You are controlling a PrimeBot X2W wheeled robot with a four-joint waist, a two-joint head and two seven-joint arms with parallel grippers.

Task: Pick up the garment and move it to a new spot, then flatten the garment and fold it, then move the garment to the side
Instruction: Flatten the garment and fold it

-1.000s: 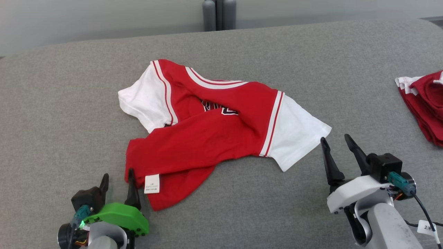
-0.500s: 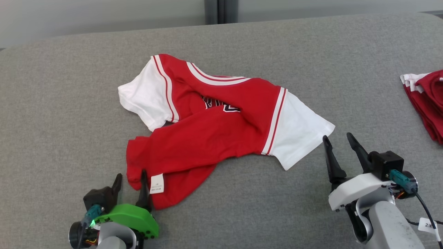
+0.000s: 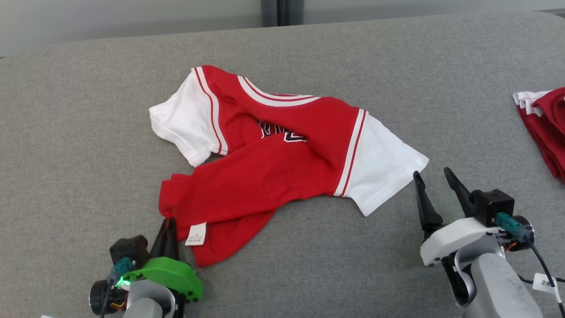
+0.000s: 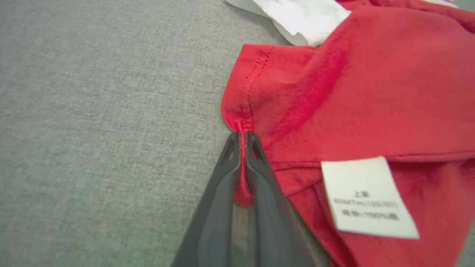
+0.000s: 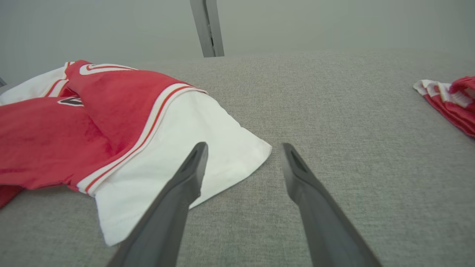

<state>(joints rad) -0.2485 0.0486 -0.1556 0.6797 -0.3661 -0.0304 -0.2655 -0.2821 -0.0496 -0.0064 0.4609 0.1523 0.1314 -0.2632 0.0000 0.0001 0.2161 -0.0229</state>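
- Your step in hand is the pick-up. The garment (image 3: pixel 273 159), a red jersey with white sleeves, lies crumpled near the middle of the grey padded surface (image 3: pixel 88 132). It is well apart from a second red-and-white garment (image 3: pixel 545 128) at the surface's right edge. Plan a lift that carries the whole jersey clear of the surface rather than dragging it.
- Your right gripper (image 3: pixel 431 173) hovers with its jaws wide apart and nothing between them, just beside the corner of the nearest white sleeve (image 3: pixel 384 168). I judge that a second hold there would stop the cloth hanging from one corner like a rope.
- Your left gripper (image 4: pixel 243 135) is clamped tight on the near hem corner (image 4: pixel 241 111), with a thin fold of red cloth pinched between the fingers. The bite looks small, so raise it slowly and watch that the fold does not slide out.
- As for its look, the jersey's body is doubled over on itself. The lower half is thrown diagonally across the chest, so the lettering is half hidden. White-striped neck trim shows at the far edge.
- Both sleeves are white, each with red and white stripes along its seam. One lies at the far left; the other spreads flat toward your right gripper.
- The white care label (image 4: pixel 367 196) lies face up just beside the left fingers, outside the pinch.
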